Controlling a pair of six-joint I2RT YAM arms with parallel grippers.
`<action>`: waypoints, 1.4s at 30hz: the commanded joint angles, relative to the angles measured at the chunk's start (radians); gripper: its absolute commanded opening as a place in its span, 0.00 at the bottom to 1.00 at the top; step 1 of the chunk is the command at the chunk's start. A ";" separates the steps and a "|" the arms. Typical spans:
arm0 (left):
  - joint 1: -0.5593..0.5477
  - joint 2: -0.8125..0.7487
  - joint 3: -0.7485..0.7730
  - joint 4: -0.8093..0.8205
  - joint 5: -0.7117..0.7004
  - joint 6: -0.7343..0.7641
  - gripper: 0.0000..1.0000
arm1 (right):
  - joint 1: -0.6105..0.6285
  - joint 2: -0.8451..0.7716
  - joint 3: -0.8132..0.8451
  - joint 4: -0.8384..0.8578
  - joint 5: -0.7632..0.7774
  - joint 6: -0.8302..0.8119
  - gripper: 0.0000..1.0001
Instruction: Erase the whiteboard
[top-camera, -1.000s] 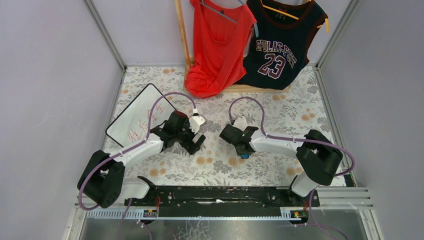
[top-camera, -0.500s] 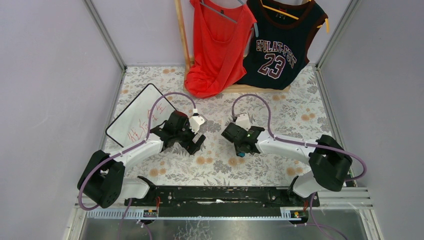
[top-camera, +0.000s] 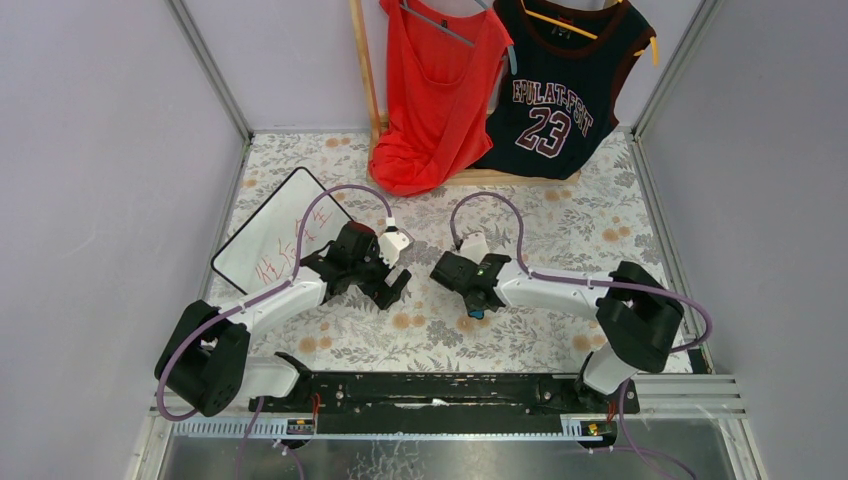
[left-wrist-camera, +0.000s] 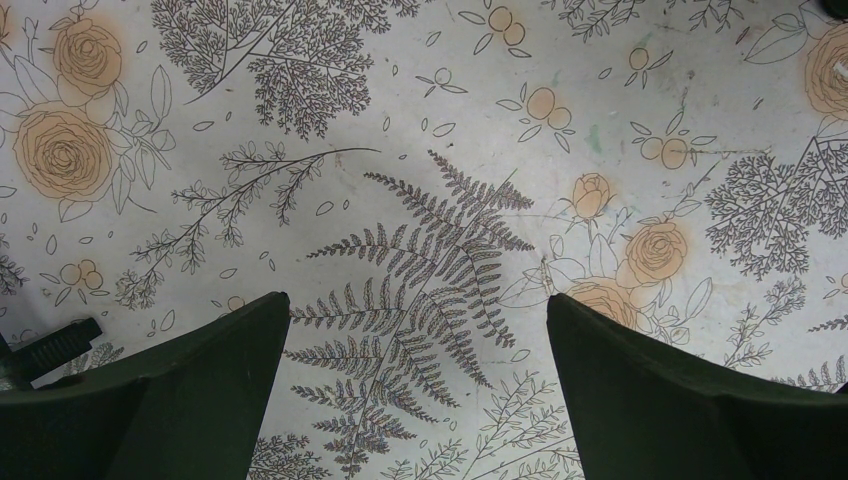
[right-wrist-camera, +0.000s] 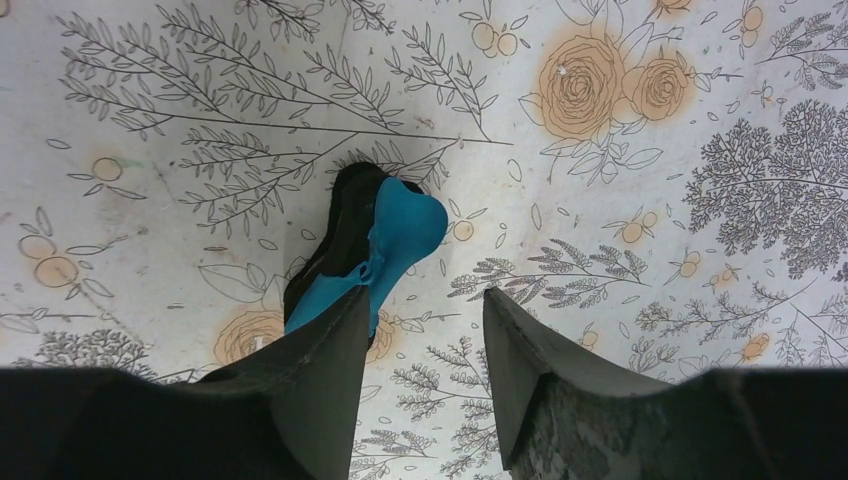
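As you read outward from the near edge, every place is given against the whiteboard.

1. Black base rail: nearer than the whiteboard and to its right, carrying both arms.
2. Left gripper: just off the whiteboard's right side, over the floral tablecloth. Its fingers are spread wide and only bare cloth shows between them. Its arm overlaps the whiteboard's near edge in the overhead view.
3. Right gripper: farther right of the whiteboard, apart from the left one. Its fingers are partly spread with bare cloth between them and nothing clamped.
4. Blue eraser, black on one face: well right of the whiteboard, at the tip of one right-gripper finger and outside the gap. You cannot tell whether finger and eraser touch.
5. Whiteboard: flat on the cloth, turned at an angle, with a black frame and red handwriting across its near half.
6. Red top and dark jersey numbered 23: hung beyond the whiteboard and to its right, on a wooden rack.
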 joint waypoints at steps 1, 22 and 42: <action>0.001 -0.014 -0.004 0.000 0.011 0.016 1.00 | 0.011 -0.074 0.018 0.008 0.026 0.059 0.51; 0.001 -0.031 -0.021 0.009 0.015 0.015 1.00 | 0.065 -0.024 -0.043 0.130 -0.101 0.277 0.52; 0.001 -0.026 -0.019 0.002 0.028 0.019 1.00 | 0.065 0.043 -0.032 -0.015 0.060 0.298 0.52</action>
